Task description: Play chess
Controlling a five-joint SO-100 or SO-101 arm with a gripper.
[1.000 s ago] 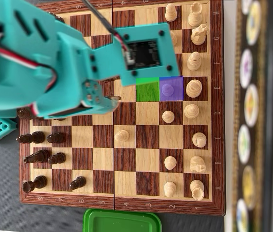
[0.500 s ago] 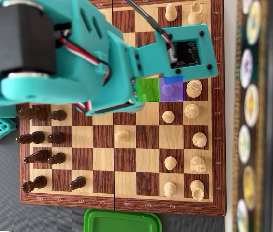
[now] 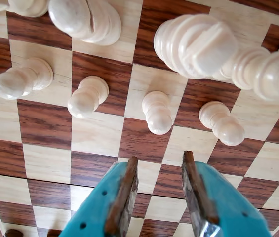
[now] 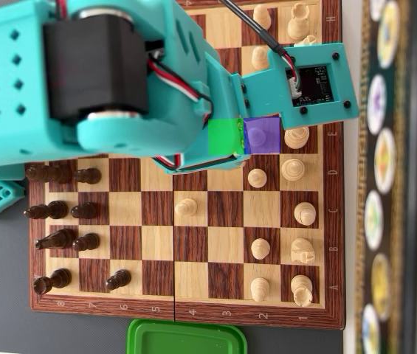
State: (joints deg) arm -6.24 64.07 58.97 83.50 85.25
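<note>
While the wrist view looks down on the chessboard [image 3: 45, 123], the two fingers [image 3: 160, 190] stand apart and released, with nothing between them, over an empty part of the board; a row of white pawns lies just ahead, and the pawn [image 3: 157, 112] nearest to the gap is a little left of its middle line. To take it well, I judge the arm should go forward and slightly left, so the pawn's head comes between the pads, and close only when low enough, without touching the big white pieces [image 3: 196, 44] behind. From the overhead view, the arm [image 4: 119, 81] covers the upper part of the board; the board rests on the table [image 4: 1, 295], white pieces [image 4: 300, 214] toward the right edge, dark pieces [image 4: 60, 210] toward the left edge, and a green box [image 4: 186, 338] at the near edge. Green and purple squares [image 4: 241, 136] are marked on the board beside the arm.
</note>
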